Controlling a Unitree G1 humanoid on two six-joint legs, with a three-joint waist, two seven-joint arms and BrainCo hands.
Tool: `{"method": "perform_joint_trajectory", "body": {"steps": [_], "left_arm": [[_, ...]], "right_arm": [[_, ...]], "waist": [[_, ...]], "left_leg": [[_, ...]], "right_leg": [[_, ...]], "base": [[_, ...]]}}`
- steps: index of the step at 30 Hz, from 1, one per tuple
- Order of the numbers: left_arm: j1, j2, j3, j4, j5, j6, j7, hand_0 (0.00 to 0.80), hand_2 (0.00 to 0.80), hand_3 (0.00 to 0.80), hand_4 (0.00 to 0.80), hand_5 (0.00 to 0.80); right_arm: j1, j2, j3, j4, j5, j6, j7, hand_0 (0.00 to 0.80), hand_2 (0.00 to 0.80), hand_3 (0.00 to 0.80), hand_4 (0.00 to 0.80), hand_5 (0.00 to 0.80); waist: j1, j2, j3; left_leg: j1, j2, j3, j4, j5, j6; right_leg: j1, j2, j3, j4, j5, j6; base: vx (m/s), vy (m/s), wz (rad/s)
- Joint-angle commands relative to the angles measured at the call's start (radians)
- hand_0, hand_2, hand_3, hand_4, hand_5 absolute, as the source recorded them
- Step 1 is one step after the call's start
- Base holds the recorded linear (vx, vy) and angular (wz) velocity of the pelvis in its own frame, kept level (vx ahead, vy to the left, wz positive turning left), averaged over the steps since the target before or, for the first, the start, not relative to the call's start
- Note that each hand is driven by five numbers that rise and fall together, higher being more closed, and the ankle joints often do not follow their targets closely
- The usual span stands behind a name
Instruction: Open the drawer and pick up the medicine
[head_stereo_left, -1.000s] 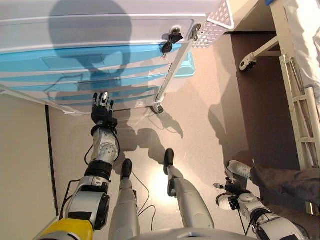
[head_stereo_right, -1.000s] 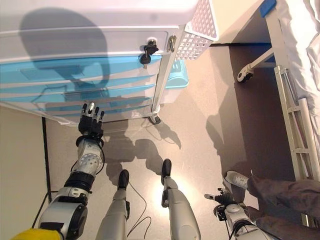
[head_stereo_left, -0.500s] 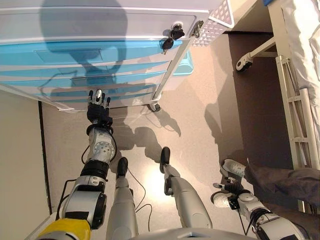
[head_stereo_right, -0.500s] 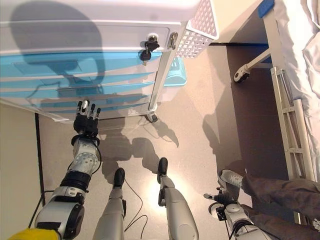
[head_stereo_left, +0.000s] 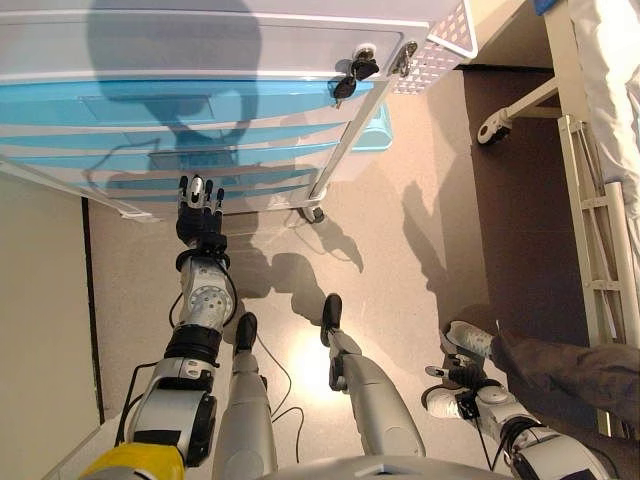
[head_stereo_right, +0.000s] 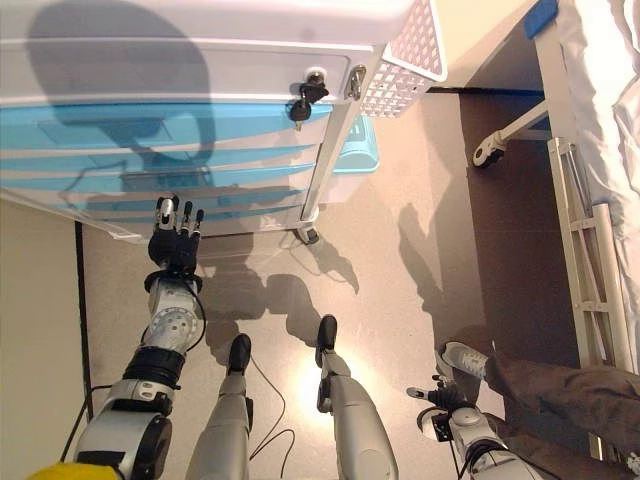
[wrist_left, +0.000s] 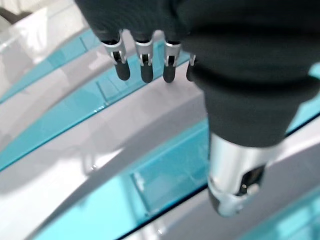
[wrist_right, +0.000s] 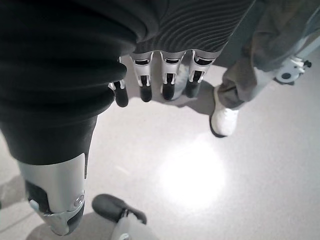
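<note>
Nearest, low on the robot's right side, the right hand (head_stereo_left: 452, 377) hangs well above the floor (head_stereo_left: 400, 260) with relaxed fingers (wrist_right: 169, 89) pointing down and nothing in them; just beside it stands a person's white shoe (head_stereo_left: 468, 340) under a grey-brown trouser leg (head_stereo_left: 570, 365). Farther out on the robot's left, the left hand (head_stereo_left: 199, 213) is stretched forward, its fingers straight and slightly spread, holding nothing, the dark tips reaching up to the lowest drawer front of the drawer cabinet (head_stereo_left: 180, 110); whether they touch the front cannot be told from the head views, and the left wrist view shows the fingertips (wrist_left: 145, 70) close over a pale band between two blue fronts. The cabinet is white-framed, on small castors (head_stereo_left: 314, 213), with a stack of translucent turquoise drawers (head_stereo_right: 150, 125), each with a shallow rectangular recessed grip, all shut. Above them runs a white top drawer with a lock and a dark key (head_stereo_left: 348, 80) hanging near its right end. No medicine shows in any view; it cannot be told where it lies. On the cabinet's right side hangs a white perforated basket (head_stereo_right: 405, 70), with a turquoise bin (head_stereo_left: 372, 130) on the floor behind the cabinet. Farthest right stands a bed (head_stereo_left: 600, 150) with a cream frame, a side rail, a castor (head_stereo_left: 492, 127) and white bedding.
</note>
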Motion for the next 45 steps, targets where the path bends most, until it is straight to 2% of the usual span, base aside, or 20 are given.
{"method": "perform_joint_trajectory", "body": {"steps": [1, 11, 24, 37, 45], "left_arm": [[-0.015, 0.021, 0.06, -0.143, -0.005, -0.069, -0.049, 0.0, 0.0, 0.0, 0.0, 0.0], [0.043, 0.011, 0.058, -0.223, 0.005, -0.068, -0.057, 0.0, 0.0, 0.0, 0.0, 0.0], [0.01, 0.057, 0.061, -0.257, 0.021, -0.078, -0.057, 0.0, 0.0, 0.0, 0.0, 0.0], [-0.021, 0.061, 0.045, -0.208, 0.038, -0.068, -0.035, 0.0, 0.0, 0.0, 0.0, 0.0], [-0.012, 0.027, 0.032, -0.151, 0.028, -0.048, -0.036, 0.0, 0.0, 0.0, 0.0, 0.0]], "right_arm": [[0.033, -0.014, 0.04, 0.009, 0.001, -0.009, -0.005, 0.0, 0.0, 0.0, 0.0, 0.0], [0.044, -0.011, 0.037, 0.007, -0.005, -0.011, -0.001, 0.0, 0.0, 0.0, 0.0, 0.0], [0.053, -0.018, 0.036, 0.011, -0.009, -0.012, 0.01, 0.0, 0.0, 0.0, 0.0, 0.0], [0.048, -0.027, 0.039, 0.003, -0.003, -0.011, 0.003, 0.0, 0.0, 0.0, 0.0, 0.0], [0.043, -0.022, 0.04, -0.004, -0.003, -0.008, -0.001, 0.0, 0.0, 0.0, 0.0, 0.0]], "waist": [[0.019, 0.003, -0.02], [0.039, 0.005, -0.009], [0.039, 0.015, -0.038], [0.023, 0.023, -0.038], [0.02, 0.024, -0.032]], "left_leg": [[-0.061, -0.049, -0.016, -0.012, 0.061, 0.054], [-0.059, -0.049, -0.024, -0.009, 0.061, 0.055], [-0.059, -0.049, -0.031, -0.016, 0.062, 0.054], [-0.078, -0.051, -0.022, 0.006, 0.054, 0.053], [-0.087, -0.051, -0.015, 0.015, 0.051, 0.054]], "right_leg": [[0.008, -0.004, -0.008, 0.06, -0.045, 0.075], [0.004, -0.001, -0.02, 0.086, -0.061, 0.071], [0.0, -0.005, -0.026, 0.099, -0.07, 0.071], [-0.005, -0.008, -0.018, 0.093, -0.065, 0.073], [-0.01, -0.007, -0.014, 0.091, -0.063, 0.073]], "base": [[0.0, 0.0, 0.0], [-0.014, -0.014, 0.0], [0.002, -0.002, 0.01], [0.0, 0.0, 0.0], [0.0, 0.0, 0.0]]}}
